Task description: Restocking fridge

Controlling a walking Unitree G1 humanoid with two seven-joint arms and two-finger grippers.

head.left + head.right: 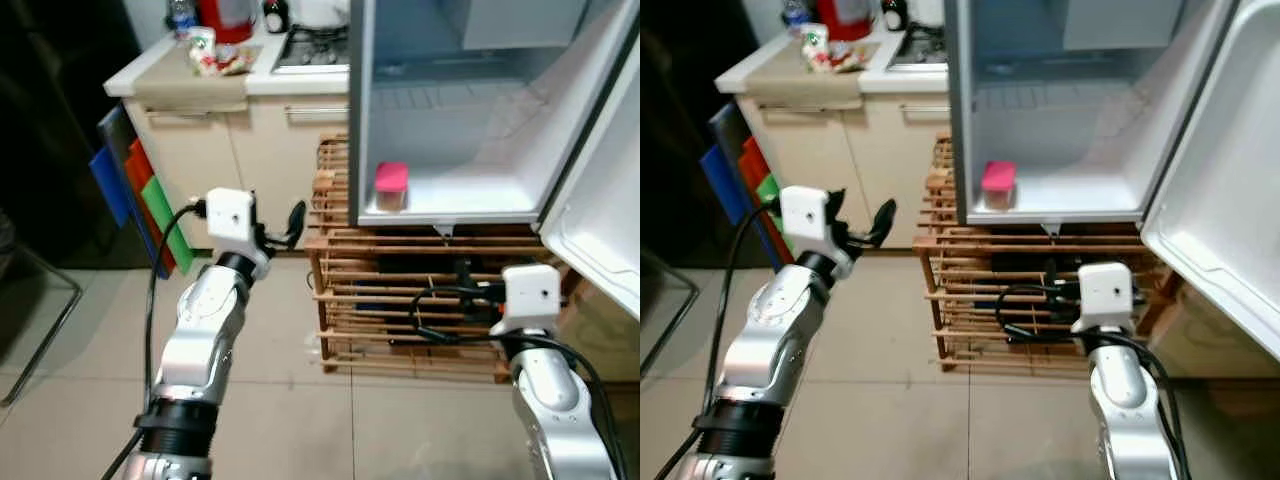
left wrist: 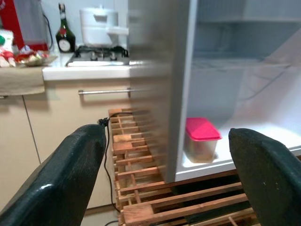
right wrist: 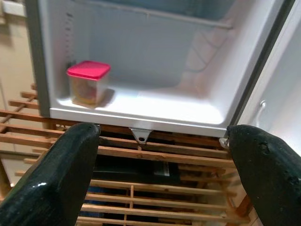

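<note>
the left gripper [image 2: 164, 188] is raised in front of the wooden slatted rack [image 1: 400, 300], its two black fingers [image 2: 61, 174] spread wide with nothing between them. the right gripper [image 3: 160, 183] is held lower, facing the rack just under the fridge [image 3: 141, 113], its fingers [image 3: 51, 174] also spread wide and empty. neither touches anything.

beyond both grippers, the container with the pink lid [image 1: 390, 186] stands upright on the fridge's bottom floor, in the front left corner, close to the left wall and near the front lip. in the right wrist view it sits ahead and toward the side of the left wall; in the left wrist view it shows past the grey edge of that wall.

the rest of the fridge floor to the right of the container is open white surface. the fridge door [image 1: 600, 220] stands swung out on the right, above the right arm. a wire shelf [image 3: 155, 14] crosses the cavity higher up.

further back on the left is a cabinet counter [image 1: 180, 85] with a gas hob [image 1: 310, 50], a white pot [image 2: 99, 23] and a dark bottle [image 2: 64, 35].
</note>
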